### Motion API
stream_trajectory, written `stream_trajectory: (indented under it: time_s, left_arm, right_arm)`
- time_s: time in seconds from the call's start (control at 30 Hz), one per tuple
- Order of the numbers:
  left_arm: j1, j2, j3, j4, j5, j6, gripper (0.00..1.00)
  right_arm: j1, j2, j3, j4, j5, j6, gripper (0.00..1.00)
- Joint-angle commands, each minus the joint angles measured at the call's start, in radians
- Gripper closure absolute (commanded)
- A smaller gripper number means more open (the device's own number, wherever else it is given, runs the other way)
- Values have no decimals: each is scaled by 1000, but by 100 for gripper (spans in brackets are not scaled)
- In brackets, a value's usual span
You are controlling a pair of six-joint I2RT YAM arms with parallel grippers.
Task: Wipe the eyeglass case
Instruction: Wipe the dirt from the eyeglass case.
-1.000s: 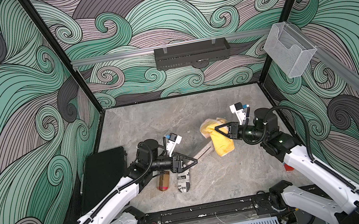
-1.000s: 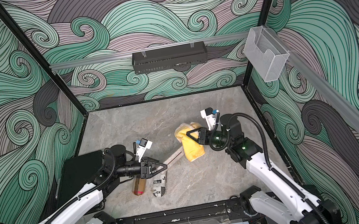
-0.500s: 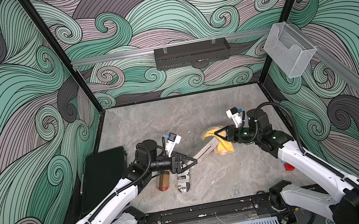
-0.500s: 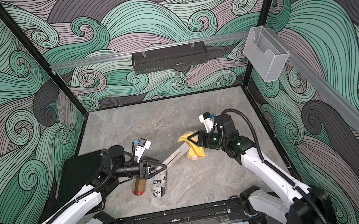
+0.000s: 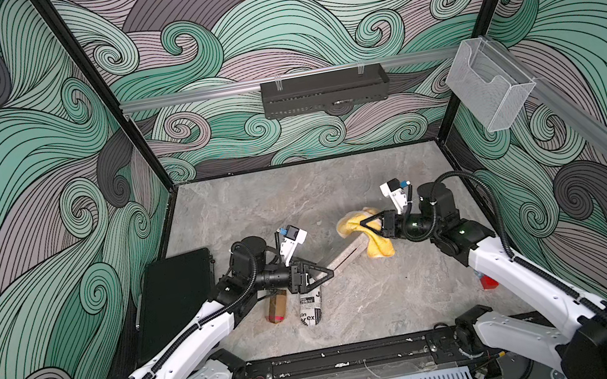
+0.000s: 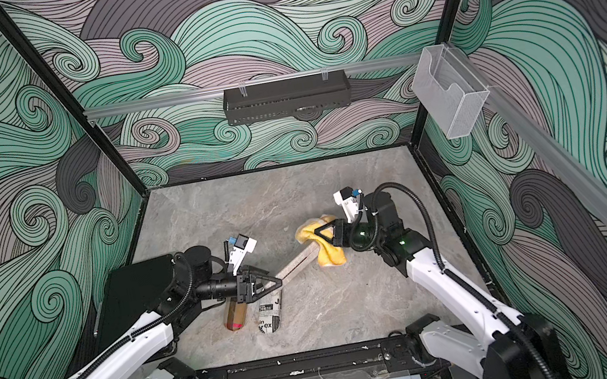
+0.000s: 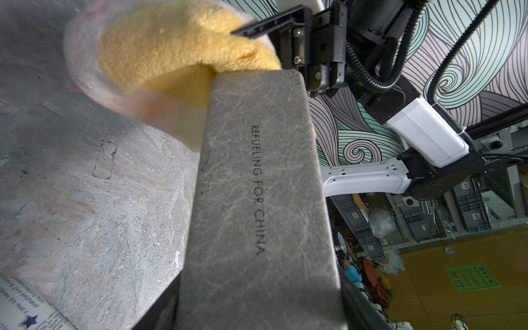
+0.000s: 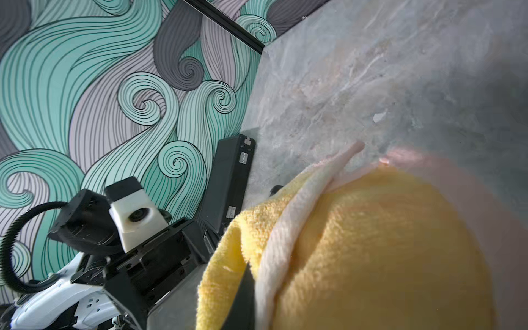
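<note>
Left fingers (image 5: pixel 328 274) grip eyeglass case (image 7: pixel 257 200); right fingers (image 7: pixel 265 24) pinch cloth (image 7: pixel 171 48), seemingly touching.

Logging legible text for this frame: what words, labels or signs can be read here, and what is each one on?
"REFUELING FOR CHINA": printed along the grey eyeglass case.
"ex": on the newsprint-patterned pouch; its other print is too small to read.
Too blurred: the green sign beyond the cell.
Too small: stickers on the black case.
No text: the yellow cloth.
</note>
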Motion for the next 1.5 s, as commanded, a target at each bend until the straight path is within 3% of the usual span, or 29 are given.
stream_trajectory:
  time_s: [0.0, 0.1, 0.2, 0.3, 0.5, 0.67, 0.87, 1.07, 1.27, 1.47]
  left_arm:
    - [-2, -15, 12, 37, 28, 46, 57]
    - [-12, -29, 32, -75, -40, 108, 57]
    - [-36, -28, 71, -226, -168, 190, 57]
    - [-72, -24, 85, -272, -261, 250, 57]
    - [-242, -16, 159, -425, -648, 378, 55]
    - [-365, 38, 208, -465, -890, 455, 55]
    - [-489, 113, 257, -475, -1135, 543, 54]
    - [-592, 130, 277, -451, -1290, 641, 53]
    - [-639, 154, 285, -440, -1345, 677, 53]
    - [-662, 204, 314, -441, -1424, 695, 53]
  right_arm:
    - [-4, -6, 65, -194, 175, -81, 100]
    - [-15, -35, 94, -282, 319, -137, 100]
    - [-19, -63, 137, -325, 335, -203, 100]
    - [-18, -45, 222, -406, 266, -283, 100]
    - [-3, -8, 372, -504, 175, -386, 100]
    - [15, 138, 528, -633, 1, -473, 100]
    - [83, 284, 657, -698, -19, -552, 100]
    - [173, 457, 796, -791, 5, -615, 100]
    - [248, 597, 903, -845, 11, -657, 100]
    - [281, 618, 867, -845, 17, -691, 100]
